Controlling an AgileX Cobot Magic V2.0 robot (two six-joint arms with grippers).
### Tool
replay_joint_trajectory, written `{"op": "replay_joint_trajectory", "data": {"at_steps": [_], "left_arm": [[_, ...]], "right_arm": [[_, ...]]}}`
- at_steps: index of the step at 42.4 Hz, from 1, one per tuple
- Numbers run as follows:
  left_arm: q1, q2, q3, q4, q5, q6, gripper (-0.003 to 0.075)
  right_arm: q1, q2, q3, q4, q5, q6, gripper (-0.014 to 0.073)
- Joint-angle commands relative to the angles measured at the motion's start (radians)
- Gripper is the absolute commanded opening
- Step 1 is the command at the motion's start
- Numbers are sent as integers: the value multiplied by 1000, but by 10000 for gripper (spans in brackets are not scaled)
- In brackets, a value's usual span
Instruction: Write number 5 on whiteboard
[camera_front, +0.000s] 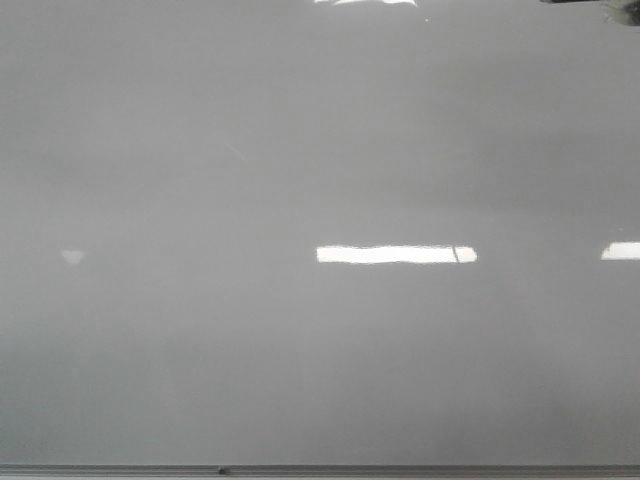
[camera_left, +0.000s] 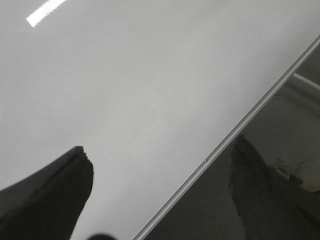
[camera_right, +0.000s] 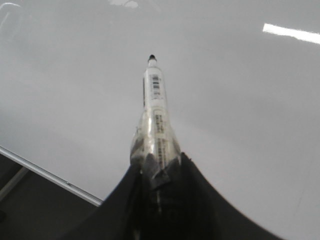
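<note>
The whiteboard (camera_front: 300, 350) fills the front view, glossy pale grey. No whole number 5 shows on it. One short thin dark slanted line in a bright reflection right of centre is part of the reflection. My right gripper (camera_right: 157, 167) is shut on a white marker (camera_right: 155, 115) with a black tip (camera_right: 151, 57); the tip points at bare whiteboard (camera_right: 240, 100), and I cannot tell if it touches. My left gripper (camera_left: 162, 195) is open and empty, one finger (camera_left: 65, 190) over the whiteboard (camera_left: 150, 75), the other past its edge. Only a sliver of my right gripper shows in the front view, at the top right corner.
The board's thin grey frame strip runs along the near edge (camera_front: 320, 469) and shows in the left wrist view (camera_left: 240, 125) and the right wrist view (camera_right: 45, 175), with dark space beyond it. Bright rectangular light reflections (camera_front: 395, 254) lie on the board.
</note>
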Motion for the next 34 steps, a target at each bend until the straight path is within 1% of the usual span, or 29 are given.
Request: {"op": "replay_joint_trajectory", "data": {"at_steps": [1, 14, 22, 34], "left_arm": [[1, -2, -29, 23, -73, -14, 544], [1, -2, -29, 27, -82, -14, 544], [1, -2, -29, 27, -82, -14, 544], [1, -2, -29, 27, -94, -14, 544]], "right_arm": [[-18, 21, -31, -32, -113, -8, 0], [-138, 206, -144, -32, -108, 3, 0], [-132, 301, -194, -31, -149, 2, 0], [-131, 393, -202, -31, -301, 2, 0]]}}
